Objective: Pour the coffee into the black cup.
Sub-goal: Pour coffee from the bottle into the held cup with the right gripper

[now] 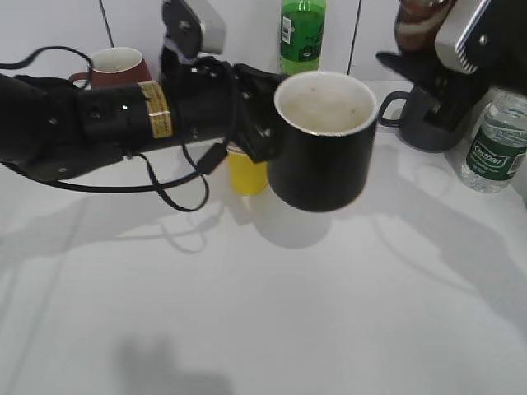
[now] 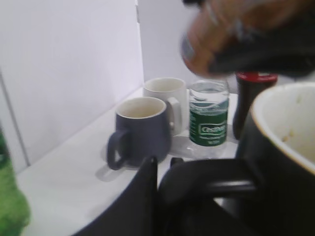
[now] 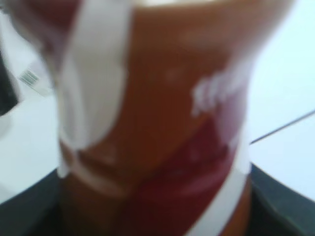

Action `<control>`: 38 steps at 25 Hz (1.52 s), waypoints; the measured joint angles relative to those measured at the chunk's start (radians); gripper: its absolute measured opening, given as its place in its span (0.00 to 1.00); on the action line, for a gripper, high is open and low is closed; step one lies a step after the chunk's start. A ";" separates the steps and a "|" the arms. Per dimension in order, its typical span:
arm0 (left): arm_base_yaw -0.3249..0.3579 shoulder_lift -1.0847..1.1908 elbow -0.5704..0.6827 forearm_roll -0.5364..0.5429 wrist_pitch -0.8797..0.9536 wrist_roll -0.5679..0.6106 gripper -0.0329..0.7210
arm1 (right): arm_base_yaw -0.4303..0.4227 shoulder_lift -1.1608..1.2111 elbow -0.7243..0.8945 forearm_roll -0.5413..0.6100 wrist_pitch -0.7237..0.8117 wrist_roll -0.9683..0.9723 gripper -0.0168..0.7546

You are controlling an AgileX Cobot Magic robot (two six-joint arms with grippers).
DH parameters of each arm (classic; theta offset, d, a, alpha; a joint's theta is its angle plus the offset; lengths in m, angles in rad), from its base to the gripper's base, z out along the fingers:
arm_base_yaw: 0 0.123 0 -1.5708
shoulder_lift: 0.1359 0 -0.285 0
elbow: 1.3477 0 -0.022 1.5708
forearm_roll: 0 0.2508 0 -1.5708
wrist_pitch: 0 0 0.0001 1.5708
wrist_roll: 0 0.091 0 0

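Nearest in the exterior view, the glossy black cup with a pale speckled inside (image 1: 322, 140) hangs above the white table (image 1: 263, 313), its mouth tipped toward the camera and showing no liquid. The left gripper (image 1: 262, 115) is clamped on the cup's handle side; the left wrist view shows a dark finger (image 2: 142, 196) beside the loop handle. A yellow sticker on that arm carries print too small to read. Just behind the cup stands a small yellow paper cup (image 1: 246, 173), mostly hidden. To the right, a matte dark grey mug (image 1: 428, 119) sits near a clear water bottle (image 1: 492, 144) whose green label reads roughly "Cestbon". Above them, at the top right edge, the right gripper (image 1: 449, 37) grasps the curvy brown coffee bottle (image 1: 416, 25), cut off by the frame; the right wrist view shows only its blurred red-white-brown label (image 3: 162, 128), lettering illegible. Farthest back stand a green soda bottle (image 1: 302, 34) and a maroon mug (image 1: 115, 67).
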 joint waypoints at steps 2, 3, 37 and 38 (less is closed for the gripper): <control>-0.017 0.015 -0.008 -0.002 0.002 -0.001 0.10 | 0.000 0.000 -0.020 -0.003 0.000 -0.042 0.71; -0.024 0.019 -0.008 -0.001 0.006 -0.002 0.10 | 0.000 0.000 -0.026 -0.005 0.000 -0.073 0.71; -0.041 0.024 -0.012 0.112 -0.041 -0.052 0.10 | 0.000 0.021 -0.041 -0.019 0.007 -0.640 0.71; -0.041 0.024 -0.012 0.113 -0.042 -0.053 0.10 | 0.000 0.021 -0.042 -0.019 0.007 -0.652 0.71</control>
